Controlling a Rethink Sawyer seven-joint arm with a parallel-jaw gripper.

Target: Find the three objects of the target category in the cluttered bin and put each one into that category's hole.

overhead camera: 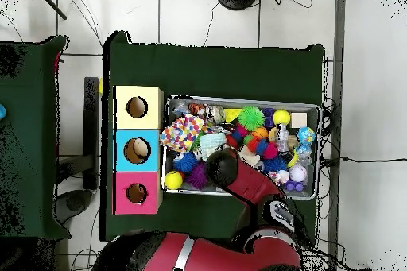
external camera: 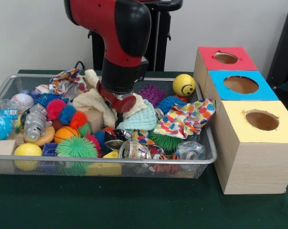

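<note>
Cream cloth sits closest, inside the wire bin (external camera: 134, 167) among mixed toys. Deep in the middle, the gripper (external camera: 119, 101) is buried in cloths (external camera: 93, 102), so its opening cannot be judged. Which category is wanted is unclear; lifting straight up should avoid dragging clutter toward the boxes (external camera: 251, 143).

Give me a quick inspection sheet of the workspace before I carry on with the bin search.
Surface: green table, bare in front of the bin.
Job's things: wire mesh bin heaped full; three hole boxes beside it, red-topped, blue-topped, yellow-topped.
Clutter: yellow smiley ball, green spiky ball, patterned cloth, teal knitted cloth, many more toys.
Grippers: pincer buried in the pile under the arm, state not visible.
Cables: black leads on the floor.
Surroundings: second green table beside this one.
</note>
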